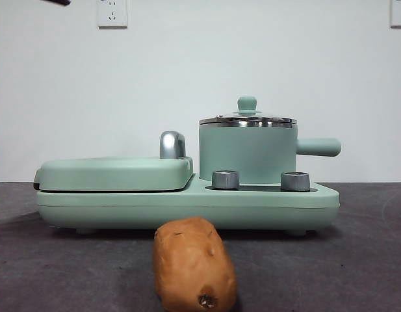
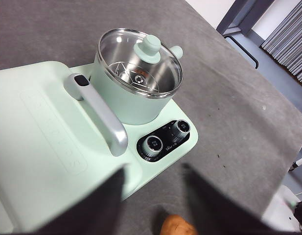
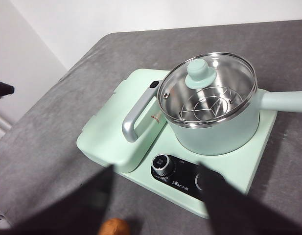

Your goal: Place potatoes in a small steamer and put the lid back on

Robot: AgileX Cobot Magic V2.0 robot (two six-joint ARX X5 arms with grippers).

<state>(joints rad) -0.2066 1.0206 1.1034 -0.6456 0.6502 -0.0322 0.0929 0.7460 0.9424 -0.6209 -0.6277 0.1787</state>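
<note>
The orange-brown potato [image 1: 194, 264] lies on the dark table in front of the cooker, its dark spot facing the camera. A bit of it shows in the left wrist view [image 2: 176, 225] and in the right wrist view [image 3: 114, 227]. The small mint-green steamer [image 1: 247, 154] stands on the right half of the cooker, handle pointing right. The glass lid [image 1: 247, 119] with its green knob sits on it; it also shows in the left wrist view [image 2: 141, 61] and the right wrist view [image 3: 207, 88]. My left gripper [image 2: 153, 200] and right gripper [image 3: 155, 196] hover open and empty above the table's near side.
The mint-green cooker base [image 1: 187, 198] carries a closed flat grill plate [image 1: 116, 172] with a chrome handle [image 1: 172, 144] on its left half and two steel knobs [image 1: 225, 179] at the front. A black arm tip [image 1: 57, 2] shows at the top left. The table edge [image 2: 248, 68] lies beyond the steamer.
</note>
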